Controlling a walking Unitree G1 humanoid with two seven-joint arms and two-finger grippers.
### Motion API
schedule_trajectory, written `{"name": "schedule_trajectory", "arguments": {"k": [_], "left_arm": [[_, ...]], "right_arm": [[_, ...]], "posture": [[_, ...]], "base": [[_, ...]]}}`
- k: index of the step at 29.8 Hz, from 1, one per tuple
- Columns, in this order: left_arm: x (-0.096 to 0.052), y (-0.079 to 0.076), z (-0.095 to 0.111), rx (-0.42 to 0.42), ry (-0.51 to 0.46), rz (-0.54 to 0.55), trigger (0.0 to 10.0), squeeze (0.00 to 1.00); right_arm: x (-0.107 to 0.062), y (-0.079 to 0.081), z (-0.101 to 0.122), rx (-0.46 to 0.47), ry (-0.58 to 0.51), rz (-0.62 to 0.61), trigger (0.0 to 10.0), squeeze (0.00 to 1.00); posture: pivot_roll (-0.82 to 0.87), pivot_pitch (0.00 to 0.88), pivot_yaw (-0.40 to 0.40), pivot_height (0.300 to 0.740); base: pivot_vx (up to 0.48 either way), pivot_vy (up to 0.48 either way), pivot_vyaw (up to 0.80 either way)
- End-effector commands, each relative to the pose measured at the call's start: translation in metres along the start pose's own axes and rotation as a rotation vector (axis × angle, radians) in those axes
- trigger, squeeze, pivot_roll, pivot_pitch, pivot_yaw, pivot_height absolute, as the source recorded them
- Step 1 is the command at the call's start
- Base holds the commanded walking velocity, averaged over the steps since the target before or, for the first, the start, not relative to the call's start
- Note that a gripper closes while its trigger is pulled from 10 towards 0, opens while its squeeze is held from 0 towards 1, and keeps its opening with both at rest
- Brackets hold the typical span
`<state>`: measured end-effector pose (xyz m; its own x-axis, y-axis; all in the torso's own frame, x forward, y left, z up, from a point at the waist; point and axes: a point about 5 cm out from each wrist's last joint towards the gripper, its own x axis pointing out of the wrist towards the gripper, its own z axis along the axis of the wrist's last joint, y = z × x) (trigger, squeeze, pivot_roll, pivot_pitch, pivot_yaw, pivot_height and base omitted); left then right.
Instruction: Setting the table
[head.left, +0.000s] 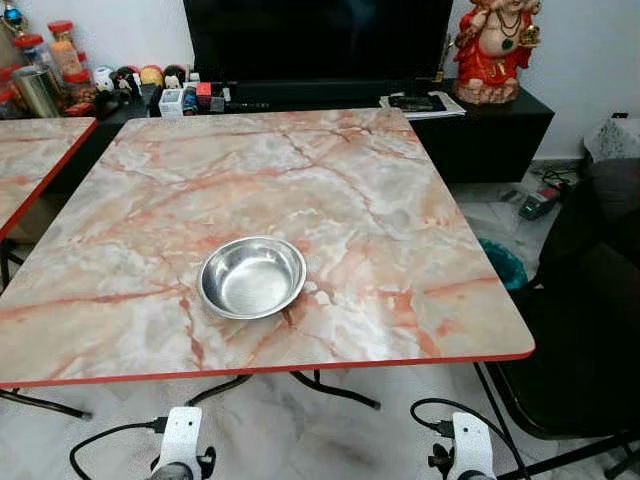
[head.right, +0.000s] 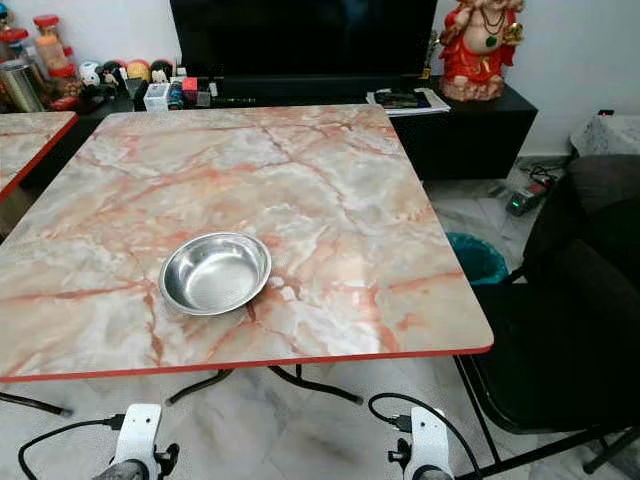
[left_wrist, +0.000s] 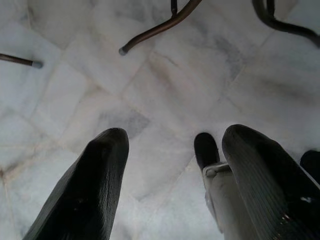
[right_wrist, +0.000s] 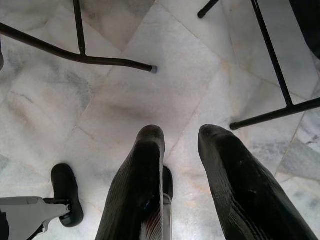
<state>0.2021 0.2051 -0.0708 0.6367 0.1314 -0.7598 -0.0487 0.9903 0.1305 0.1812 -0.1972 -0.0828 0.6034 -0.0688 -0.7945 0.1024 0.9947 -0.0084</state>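
Steel bowl (head.left: 252, 277) sits upright and empty on the marble-pattern tabletop (head.left: 380, 200), at roughly 7 o'clock from the tabletop centre and near its front edge. Left gripper (left_wrist: 172, 142) hangs below the tabletop over the tiled floor (left_wrist: 165, 85), fingers released and holding nothing. Right gripper (right_wrist: 181, 140) hangs likewise, fingers parted and empty.

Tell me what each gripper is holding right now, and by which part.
Nothing is held. The left gripper and right gripper both hang open over the floor, with nothing between their fingers. The steel bowl sits untouched on the table.
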Motion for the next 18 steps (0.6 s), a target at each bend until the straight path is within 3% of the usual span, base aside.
{"name": "schedule_trajectory", "arguments": {"k": [1,7,18], "left_arm": [[-0.001,-0.002,-0.007,-0.026,0.035,0.004,10.0,0.00],[-0.002,-0.001,-0.014,-0.042,0.061,0.011,10.0,0.00],[-0.004,-0.001,-0.021,-0.078,0.075,0.018,10.0,0.00]], "right_arm": [[0.000,-0.001,-0.001,0.017,0.007,-0.010,10.0,0.00],[0.000,0.000,-0.001,0.011,0.007,-0.005,10.0,0.00],[0.000,0.004,0.000,-0.013,0.008,0.014,10.0,0.00]], "posture": [[-0.05,0.000,0.033,0.740],[-0.06,0.000,0.034,0.740],[-0.05,0.000,0.026,0.740]], "base": [[0.000,0.000,0.00],[0.000,-0.112,0.00],[0.000,0.368,0.00]]}}
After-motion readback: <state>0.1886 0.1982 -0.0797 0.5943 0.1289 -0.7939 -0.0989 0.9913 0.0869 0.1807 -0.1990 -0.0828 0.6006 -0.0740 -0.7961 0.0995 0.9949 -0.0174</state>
